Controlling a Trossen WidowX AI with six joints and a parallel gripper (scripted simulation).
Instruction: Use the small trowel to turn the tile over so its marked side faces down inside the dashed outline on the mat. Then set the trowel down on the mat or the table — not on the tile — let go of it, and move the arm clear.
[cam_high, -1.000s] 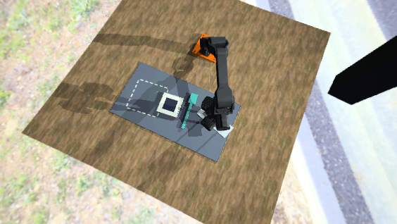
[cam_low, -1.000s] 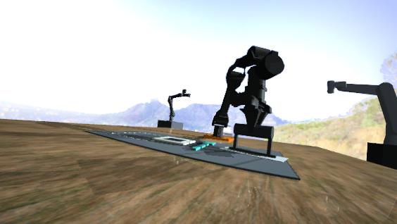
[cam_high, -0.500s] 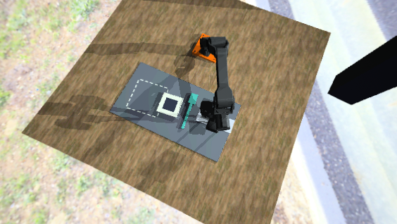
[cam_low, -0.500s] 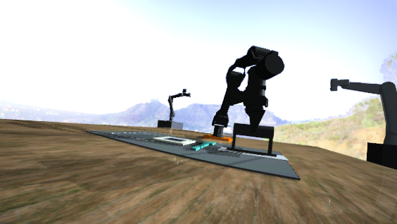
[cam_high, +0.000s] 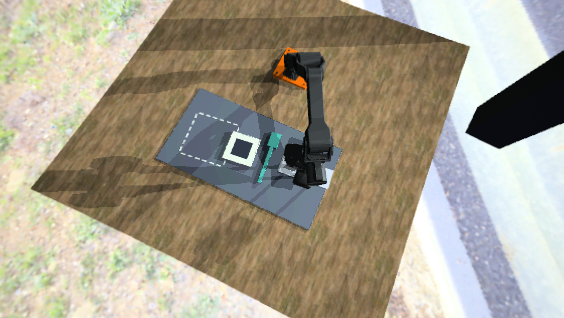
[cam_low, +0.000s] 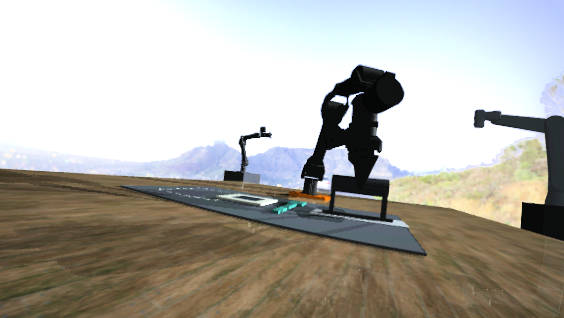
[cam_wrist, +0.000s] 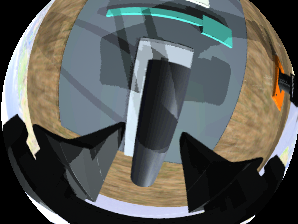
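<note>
The trowel (cam_low: 345, 184) (cam_wrist: 162, 107) (cam_high: 327, 179) stands upright at the mat's right end in the top view, its pale blade low over or on the mat; contact is unclear. It has a black bar handle on two posts. My gripper (cam_low: 362, 186) (cam_wrist: 153, 131) points down and is open around the handle, with a gap on each side in the wrist view. The tile (cam_high: 254, 150) (cam_low: 240, 202), white-rimmed around a dark square, lies flat, overlapping the right side of the dashed outline (cam_high: 199, 114). The grey mat (cam_high: 295, 215) (cam_wrist: 90, 100) lies under them.
A teal piece (cam_high: 273, 141) (cam_low: 287, 207) (cam_wrist: 216, 31) with a long thin stem lies on the mat between tile and trowel. The arm's orange base (cam_high: 295, 81) (cam_low: 320, 198) stands on the wooden table (cam_high: 380, 125) behind the mat.
</note>
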